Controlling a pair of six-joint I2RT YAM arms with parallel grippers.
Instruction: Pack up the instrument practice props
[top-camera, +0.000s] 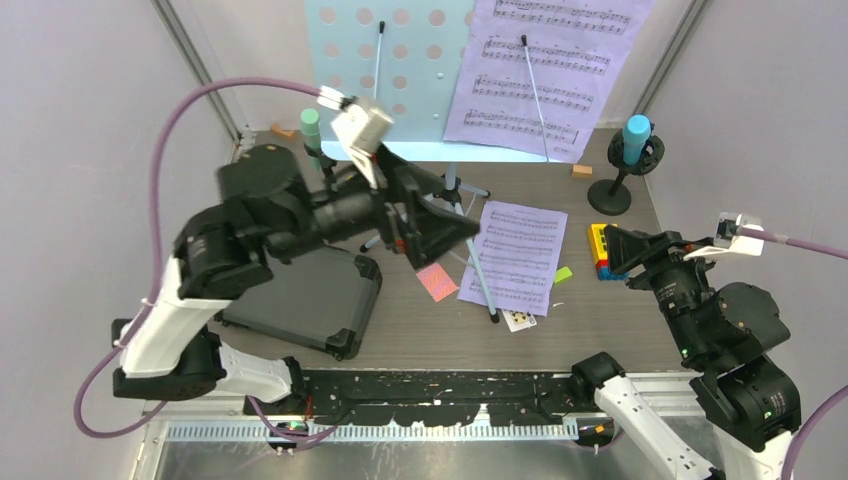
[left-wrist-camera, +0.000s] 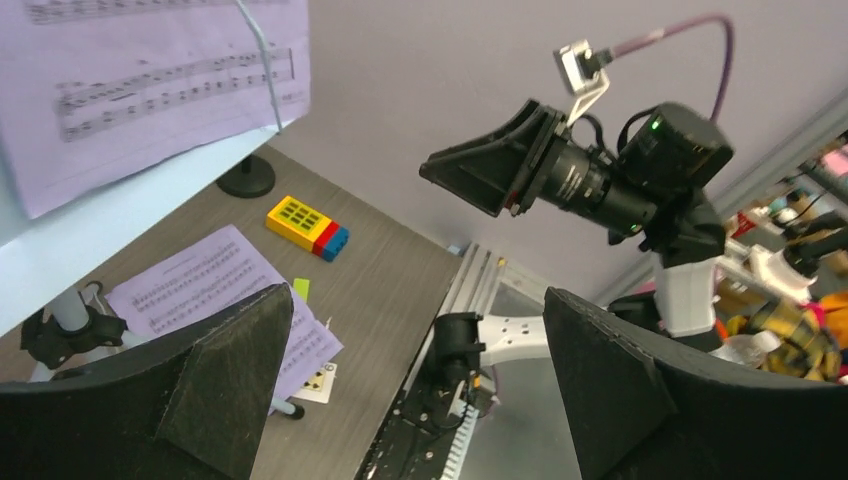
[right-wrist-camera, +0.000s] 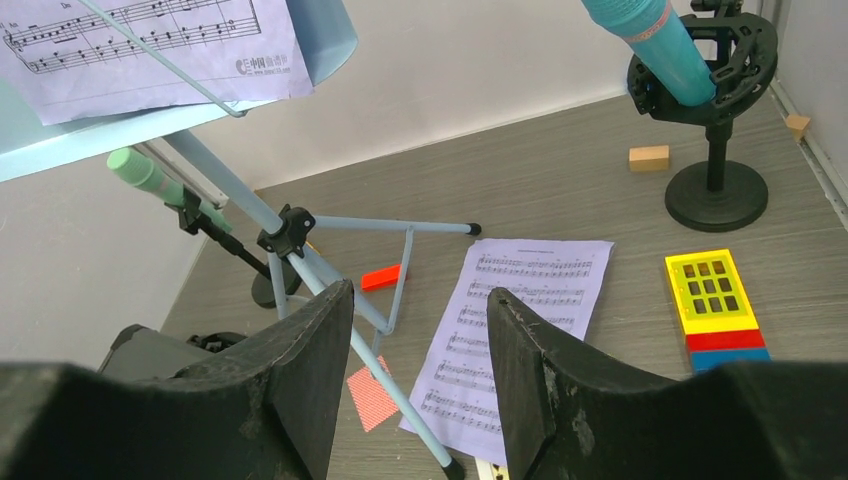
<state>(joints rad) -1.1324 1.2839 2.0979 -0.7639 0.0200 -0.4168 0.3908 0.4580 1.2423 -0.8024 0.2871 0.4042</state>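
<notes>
Pale blue perforated music rack on tripod legs stands at the back with a lilac sheet-music page on it. Another lilac page lies flat mid-table, and the green toy microphone and blue toy microphone sit in the back corners, so I'd say you've packed basically nothing. The dark grey hard case on the left looks shut, contents hidden; your left gripper hangs wide open by the tripod, right gripper half open, both empty.

The 2 arms were raised; the left gripper gaped wide, the right gripper partly apart, both empty.
</notes>
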